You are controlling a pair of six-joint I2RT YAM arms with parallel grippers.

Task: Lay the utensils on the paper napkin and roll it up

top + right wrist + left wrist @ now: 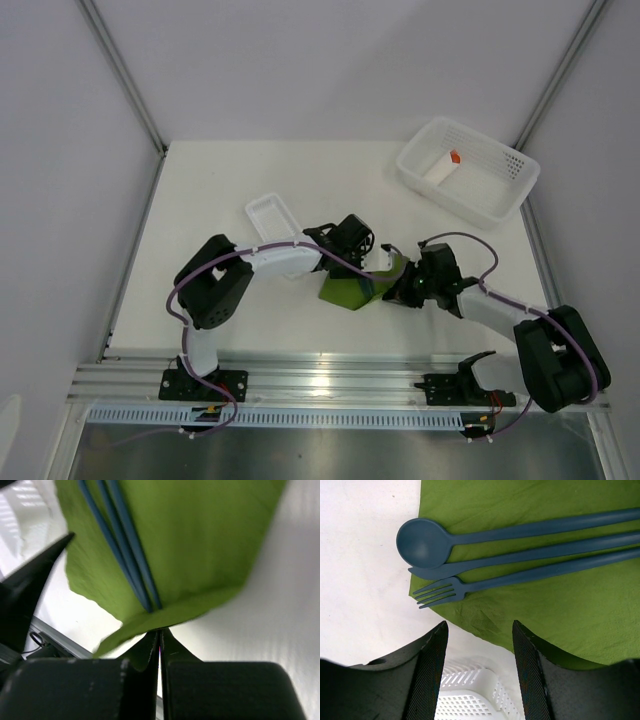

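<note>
The olive-green paper napkin [345, 290] lies mid-table between my two grippers. In the left wrist view a dark blue spoon [425, 542], a blue fork [440, 592] and a third slim blue piece between them lie side by side on the napkin [570, 605], their heads past its edge. My left gripper [352, 238] [480, 625] is open and empty, just above that end. My right gripper [395, 290] [159, 630] is shut on the napkin's edge [165, 612], lifted and folded over the ends of the blue handles [125, 555].
A narrow white ribbed tray [272, 218] lies just left of the left gripper and shows between its fingers [470, 690]. A white perforated basket [500, 195] at the back right holds a white piece with an orange tip [453, 158]. Table edges run left and right.
</note>
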